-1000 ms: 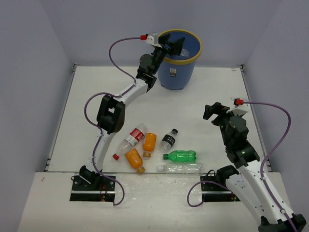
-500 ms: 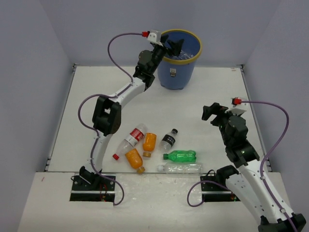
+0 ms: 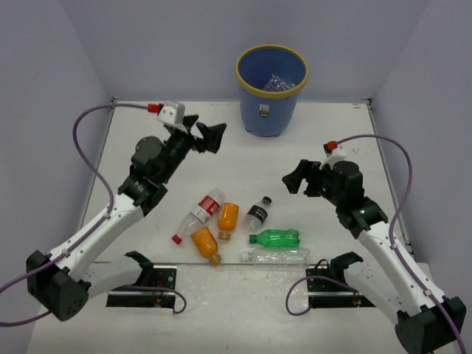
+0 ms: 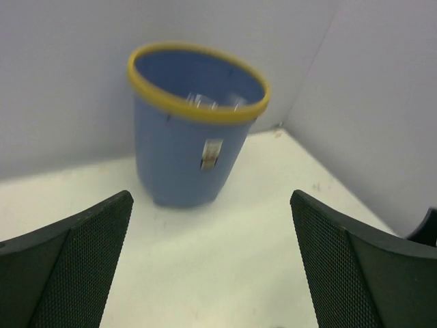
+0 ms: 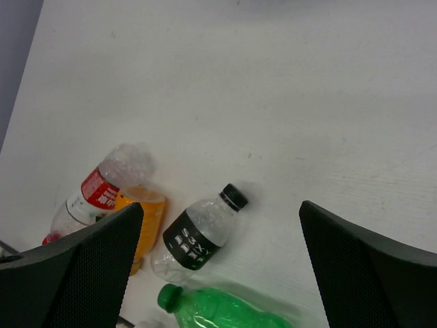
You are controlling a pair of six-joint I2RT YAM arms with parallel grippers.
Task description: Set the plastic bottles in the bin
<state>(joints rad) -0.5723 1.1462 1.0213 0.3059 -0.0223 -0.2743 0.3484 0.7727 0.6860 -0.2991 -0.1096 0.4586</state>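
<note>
The blue bin (image 3: 270,110) with a yellow rim stands at the far middle, with clear bottles (image 3: 279,83) inside. Several bottles lie near the front: a red-labelled one (image 3: 200,214), two orange ones (image 3: 228,217) (image 3: 205,243), a black-labelled one (image 3: 258,212), a green one (image 3: 275,238) and a plain clear one (image 3: 276,256). My left gripper (image 3: 208,137) is open and empty, left of the bin (image 4: 188,143). My right gripper (image 3: 295,177) is open and empty, above and right of the black-labelled bottle (image 5: 198,239).
Grey walls close the table on three sides. The right wrist view also shows the green bottle (image 5: 218,316), the red-labelled bottle (image 5: 102,186) and an orange bottle (image 5: 148,217). Purple cables loop from both arms.
My left gripper has drawn back from the bin's rim toward the near left, still open. My right gripper has moved left toward the bottles.
</note>
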